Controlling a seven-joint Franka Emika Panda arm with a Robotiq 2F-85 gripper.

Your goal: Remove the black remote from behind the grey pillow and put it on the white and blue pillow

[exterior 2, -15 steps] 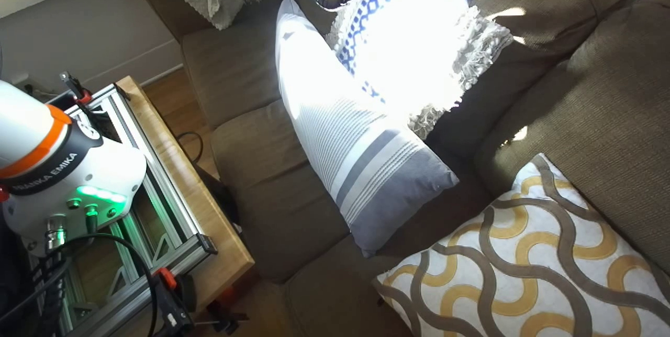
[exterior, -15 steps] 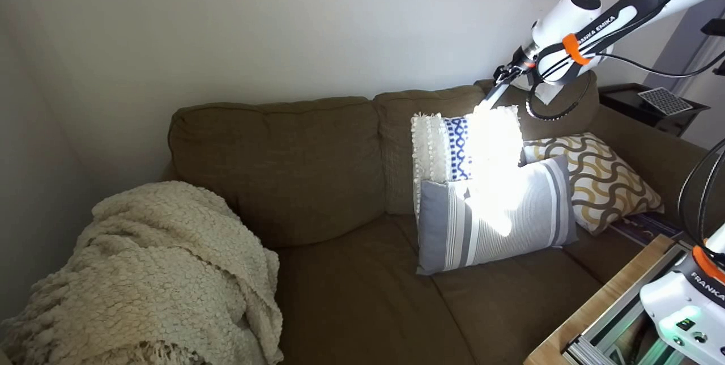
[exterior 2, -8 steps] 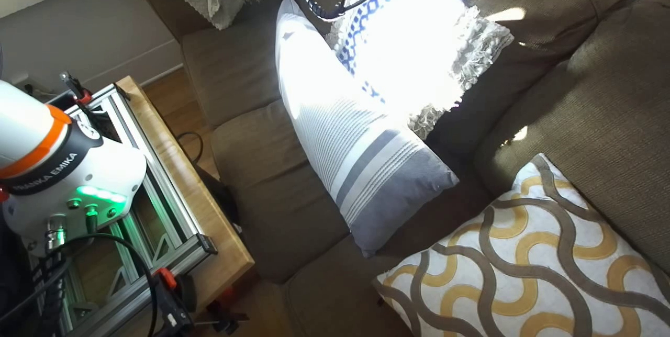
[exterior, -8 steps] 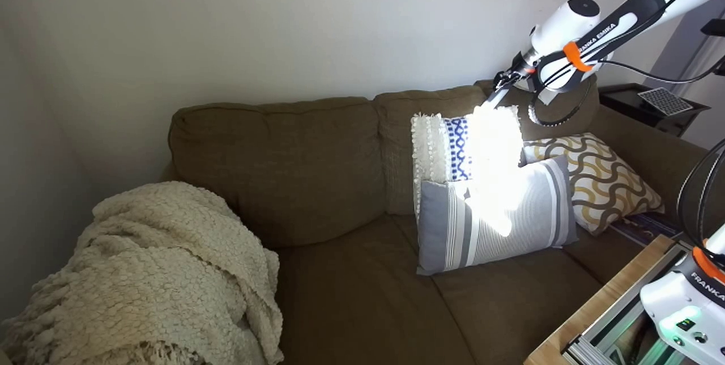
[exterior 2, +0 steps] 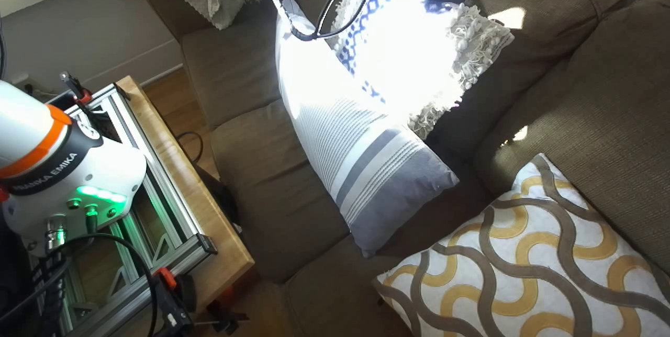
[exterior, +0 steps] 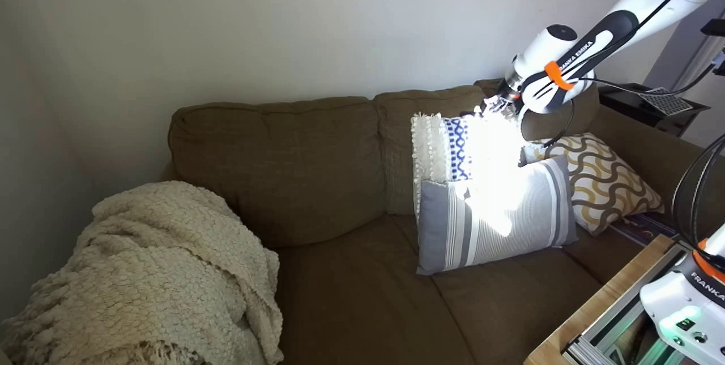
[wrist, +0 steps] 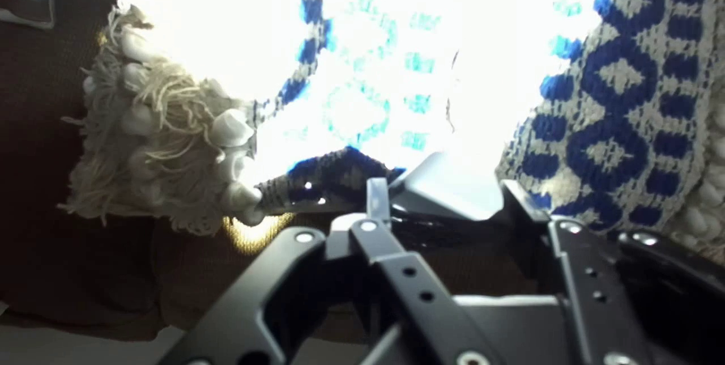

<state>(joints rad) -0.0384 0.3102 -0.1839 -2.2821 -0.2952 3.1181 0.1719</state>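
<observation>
The white and blue pillow (exterior: 433, 149) leans on the sofa back, its middle and right side washed out by sunlight. It also shows in an exterior view (exterior 2: 361, 20) and in the wrist view (wrist: 614, 87). The grey pillow (exterior: 538, 212) leans in front of it, also seen in an exterior view (exterior 2: 361, 164). My gripper (exterior: 497, 109) is at the white and blue pillow's top edge. In the wrist view my gripper (wrist: 446, 192) has its fingers on both sides of the black remote (wrist: 447, 186), whose face glares white; its far end is lost in glare.
A brown-and-white lattice pillow (exterior 2: 528, 253) lies beside the grey pillow. The brown sofa (exterior: 294, 178) carries a cream blanket (exterior: 170, 257) at one end. The robot base stands on a wooden-edged table (exterior 2: 225, 232) in front. A dark side table (exterior: 623, 93) stands behind the sofa arm.
The arm has come down, bringing my gripper from above the white and blue pillow to its top edge. The remote, earlier seen sticking down from the gripper, is no longer distinct in the exterior views.
</observation>
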